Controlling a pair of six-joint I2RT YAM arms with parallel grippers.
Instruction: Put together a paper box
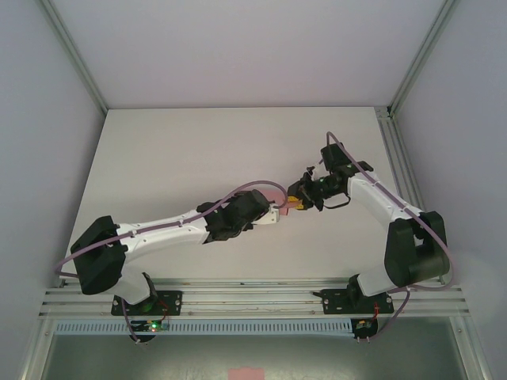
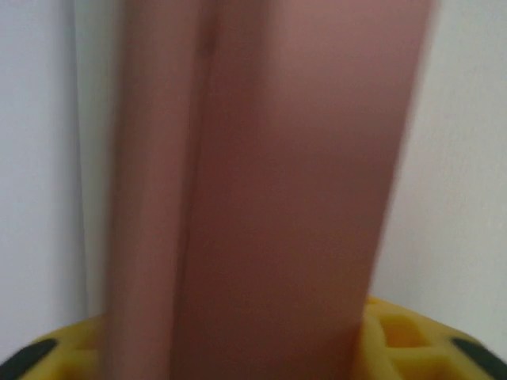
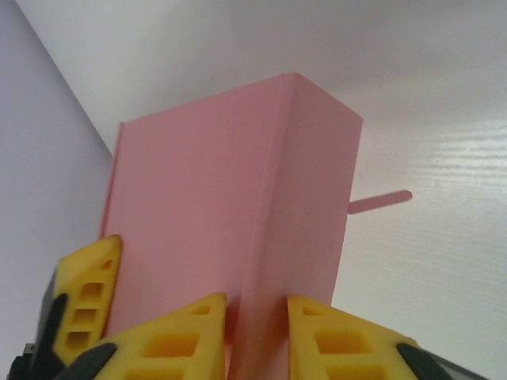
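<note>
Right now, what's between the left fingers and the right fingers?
The pink paper box; the top view shows it spanning from the left fingers to the right fingers.

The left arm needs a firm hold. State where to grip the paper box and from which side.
Probably pinch the paper box across its thickness, one finger on each broad face, from opposite the right fingers. The box is narrow that way; those fingers straddle the folded corner.

Lab robot cell from my remote seat: white bench, aluminium frame, plain white enclosure walls.
</note>
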